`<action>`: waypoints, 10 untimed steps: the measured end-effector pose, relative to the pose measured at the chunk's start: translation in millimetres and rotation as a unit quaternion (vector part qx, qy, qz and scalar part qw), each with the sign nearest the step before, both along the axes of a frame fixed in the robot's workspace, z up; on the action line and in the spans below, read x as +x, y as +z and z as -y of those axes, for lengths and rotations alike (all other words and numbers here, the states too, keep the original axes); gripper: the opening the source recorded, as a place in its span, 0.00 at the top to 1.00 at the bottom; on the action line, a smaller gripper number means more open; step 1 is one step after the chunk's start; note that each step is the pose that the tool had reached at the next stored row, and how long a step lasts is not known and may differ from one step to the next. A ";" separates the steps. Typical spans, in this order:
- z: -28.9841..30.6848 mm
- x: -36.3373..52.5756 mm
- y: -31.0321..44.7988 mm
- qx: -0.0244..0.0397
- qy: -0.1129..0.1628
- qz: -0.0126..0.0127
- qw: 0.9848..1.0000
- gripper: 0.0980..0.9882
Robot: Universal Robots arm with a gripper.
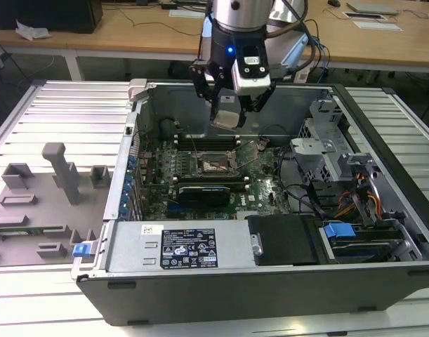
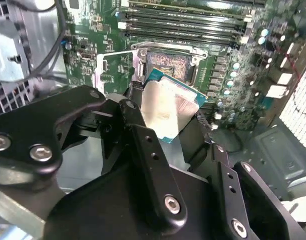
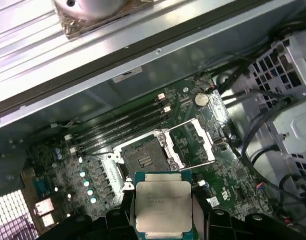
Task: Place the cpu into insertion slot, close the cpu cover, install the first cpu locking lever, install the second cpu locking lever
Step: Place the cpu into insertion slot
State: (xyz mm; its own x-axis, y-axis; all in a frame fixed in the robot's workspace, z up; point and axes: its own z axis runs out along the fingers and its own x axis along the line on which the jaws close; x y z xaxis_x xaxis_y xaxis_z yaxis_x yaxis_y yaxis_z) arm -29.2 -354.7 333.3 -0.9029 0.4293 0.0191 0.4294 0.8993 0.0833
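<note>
No step of the task after picking up the chip is finished. The chip (image 3: 164,207) hangs in the air over the green board (image 1: 154,184), above the socket (image 3: 145,157) and not in it. The socket lies bare near the middle of the board, just beside a bank of long memory slots (image 3: 117,127), with its contact field uncovered. The cover (image 3: 205,140) is swung open to one side of the socket (green board shows through its window). A thin wire lever (image 3: 195,166) stands free next to it; the other lever I cannot make out for certain. Seating the chip, closing the cover and setting both levers are all left to do. The pincer (image 3: 164,222) is clenched on the chip, one finger on each of two opposite edges, with the chip's grey top turned toward both wrist views.
</note>
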 end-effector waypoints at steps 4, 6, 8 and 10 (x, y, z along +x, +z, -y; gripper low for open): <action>0.0 0.0 -0.8 0.000 -0.053 0.000 0.999 0.50; 0.0 0.0 -1.4 0.000 -0.079 0.000 0.997 0.50; 0.0 0.0 -1.8 0.000 -0.097 0.000 0.995 0.50; 0.0 0.0 -2.4 0.000 -0.119 0.000 0.993 0.50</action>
